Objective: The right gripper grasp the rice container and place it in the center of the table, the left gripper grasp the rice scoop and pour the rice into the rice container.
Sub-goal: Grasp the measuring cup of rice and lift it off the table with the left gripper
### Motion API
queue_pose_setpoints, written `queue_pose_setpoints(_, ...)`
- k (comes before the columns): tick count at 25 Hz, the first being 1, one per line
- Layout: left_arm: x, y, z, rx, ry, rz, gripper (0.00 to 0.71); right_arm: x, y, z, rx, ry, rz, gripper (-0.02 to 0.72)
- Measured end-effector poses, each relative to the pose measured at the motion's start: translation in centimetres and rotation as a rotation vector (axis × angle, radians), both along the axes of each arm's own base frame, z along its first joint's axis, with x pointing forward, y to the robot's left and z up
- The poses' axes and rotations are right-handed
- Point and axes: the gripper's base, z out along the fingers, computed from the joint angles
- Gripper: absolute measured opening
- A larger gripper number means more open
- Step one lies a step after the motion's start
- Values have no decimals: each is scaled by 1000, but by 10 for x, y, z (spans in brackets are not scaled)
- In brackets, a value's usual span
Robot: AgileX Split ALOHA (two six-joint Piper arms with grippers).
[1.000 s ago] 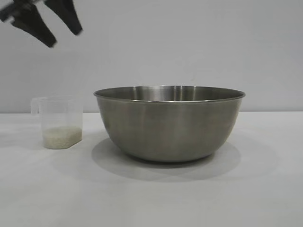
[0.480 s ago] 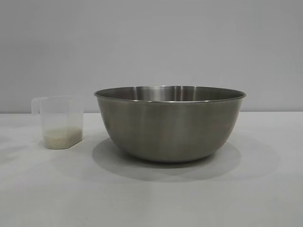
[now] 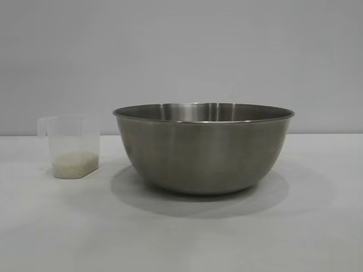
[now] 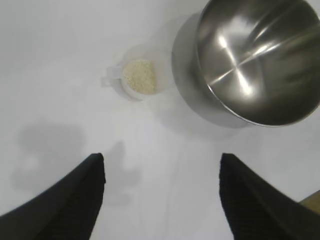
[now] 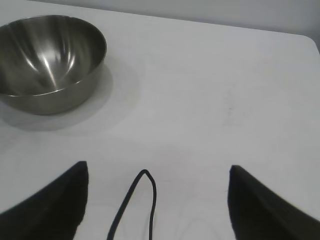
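Observation:
The rice container (image 3: 204, 148), a large brushed-steel bowl, stands upright in the middle of the white table (image 3: 181, 238); it looks empty inside (image 4: 257, 55) (image 5: 47, 60). To its left, apart from it, stands the rice scoop (image 3: 71, 146), a frosted plastic cup with a handle, holding a shallow layer of rice (image 3: 74, 163) (image 4: 140, 76). My left gripper (image 4: 161, 165) hangs high above the table, open and empty, well clear of the scoop. My right gripper (image 5: 157, 172) is open and empty too, off to the bowl's side. Neither gripper shows in the exterior view.
A thin black cable loop (image 5: 142, 200) hangs between the right gripper's fingers. The table's rounded far corner (image 5: 307, 40) shows in the right wrist view. A plain grey wall (image 3: 181, 56) stands behind the table.
One second ago the left gripper's fingers showed at the exterior view's top left corner; they have since risen out of that view. Bowl and scoop have not moved.

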Motion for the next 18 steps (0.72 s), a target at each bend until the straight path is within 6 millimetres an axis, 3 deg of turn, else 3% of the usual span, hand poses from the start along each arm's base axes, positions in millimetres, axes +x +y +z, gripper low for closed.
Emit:
queue_pose_setpoints(13, -29, -2, -84, -86, -230, 114, 426, 0, 0, 0, 1, 0, 1, 498)
queue_pose_setpoints(18, -35, 3, -99, -68, -252, 173, 426, 0, 0, 0, 3, 1, 2, 498)
